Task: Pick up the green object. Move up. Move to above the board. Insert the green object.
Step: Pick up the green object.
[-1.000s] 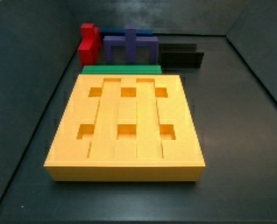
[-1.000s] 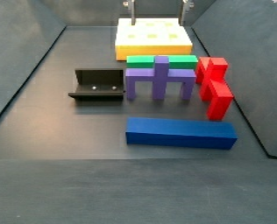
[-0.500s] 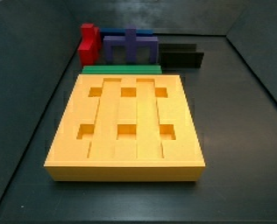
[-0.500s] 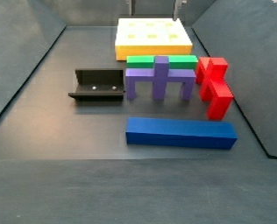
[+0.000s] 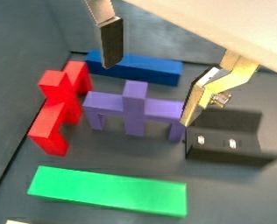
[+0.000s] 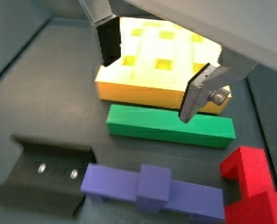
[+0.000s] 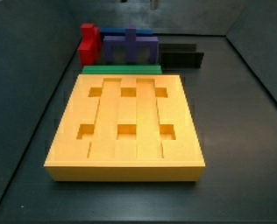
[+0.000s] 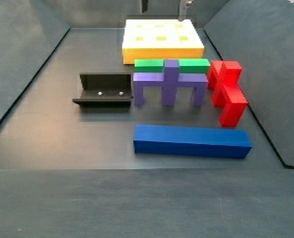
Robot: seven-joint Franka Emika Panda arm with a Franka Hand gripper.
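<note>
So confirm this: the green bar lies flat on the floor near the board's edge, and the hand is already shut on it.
Not shut on it. In a wrist view the hand hangs open above the green bar, touching nothing. The bar does lie flat near the board.

Green object (image 6: 170, 124) flat on floor, near board (image 6: 152, 61).
</note>
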